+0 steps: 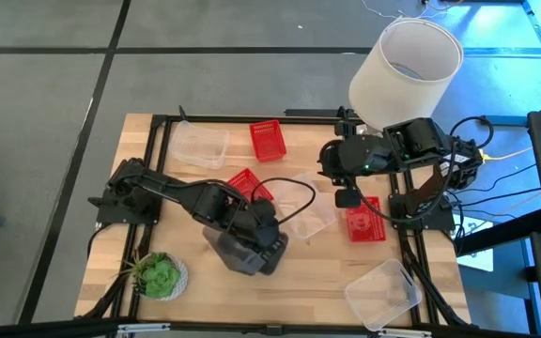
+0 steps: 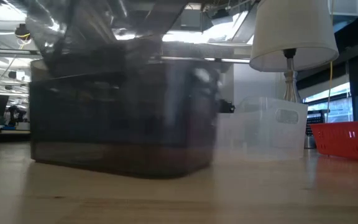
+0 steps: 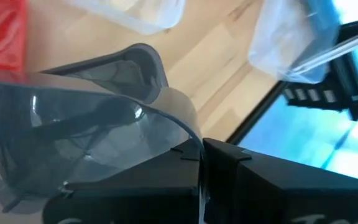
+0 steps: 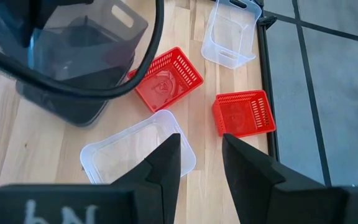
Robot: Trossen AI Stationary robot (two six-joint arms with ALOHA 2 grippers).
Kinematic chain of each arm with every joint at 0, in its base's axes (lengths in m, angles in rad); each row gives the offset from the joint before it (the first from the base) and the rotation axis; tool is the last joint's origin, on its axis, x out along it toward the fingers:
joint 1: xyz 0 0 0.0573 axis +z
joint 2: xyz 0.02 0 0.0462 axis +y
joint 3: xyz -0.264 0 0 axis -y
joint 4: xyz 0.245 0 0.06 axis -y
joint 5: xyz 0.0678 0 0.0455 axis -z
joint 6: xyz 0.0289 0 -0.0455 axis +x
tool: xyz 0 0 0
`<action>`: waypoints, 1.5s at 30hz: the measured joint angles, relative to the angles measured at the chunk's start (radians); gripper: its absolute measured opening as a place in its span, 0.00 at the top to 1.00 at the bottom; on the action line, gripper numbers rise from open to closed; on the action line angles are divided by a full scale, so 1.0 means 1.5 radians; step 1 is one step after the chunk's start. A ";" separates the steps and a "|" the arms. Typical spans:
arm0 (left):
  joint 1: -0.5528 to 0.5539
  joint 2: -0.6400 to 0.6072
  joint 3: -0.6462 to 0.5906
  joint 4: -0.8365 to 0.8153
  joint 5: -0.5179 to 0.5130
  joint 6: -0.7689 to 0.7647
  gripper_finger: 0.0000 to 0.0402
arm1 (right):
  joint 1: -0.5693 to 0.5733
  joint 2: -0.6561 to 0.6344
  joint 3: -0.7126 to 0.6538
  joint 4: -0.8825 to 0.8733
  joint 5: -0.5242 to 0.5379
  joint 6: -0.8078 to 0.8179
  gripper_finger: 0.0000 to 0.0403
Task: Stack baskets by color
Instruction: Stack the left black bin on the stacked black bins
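Near the middle of the counter (image 1: 308, 282), toward its near edge, the left hand (image 1: 252, 246) is clamped shut on the rim of a dark grey basket (image 1: 242, 252); the left wrist view shows that wall pinched between the fingers, with a second grey shell on the table beneath it, not yet nested, so the grey stack is still being built. How many greys are in it cannot be told. Right hand (image 1: 347, 198) hangs over the right-centre of the counter, fingers parted and holding nothing, above a clear basket (image 1: 310, 214) and beside a red basket (image 1: 364, 223). Reds are all loose: that one at the right, another (image 1: 268, 140) at the far middle, a third (image 1: 248, 183) just beside the left arm, partly hidden. Clears are equally scattered: one at far left (image 1: 198, 145), one in the centre, one at the near right corner (image 1: 383, 293). White lampshade (image 1: 405, 70) and green plant (image 1: 156, 274) sit out of the way. Judgement: grey pile under way, red and clear piles not yet started; most of the job remains.
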State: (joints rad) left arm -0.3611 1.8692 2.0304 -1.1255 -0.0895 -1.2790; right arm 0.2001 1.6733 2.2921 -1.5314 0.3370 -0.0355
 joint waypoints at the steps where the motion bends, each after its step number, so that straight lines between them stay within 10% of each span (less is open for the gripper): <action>1: 0.000 0.000 0.000 -0.013 0.002 -0.002 1.00 | 0.000 0.000 0.000 0.000 0.000 0.000 0.71; 45: -0.002 0.047 0.002 -0.146 -0.001 -0.068 1.00 | 0.000 0.000 0.000 0.001 0.000 0.001 0.71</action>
State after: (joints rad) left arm -0.3640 1.9391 2.0331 -1.3452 -0.0905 -1.3806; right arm 0.2003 1.6733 2.2922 -1.5304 0.3370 -0.0336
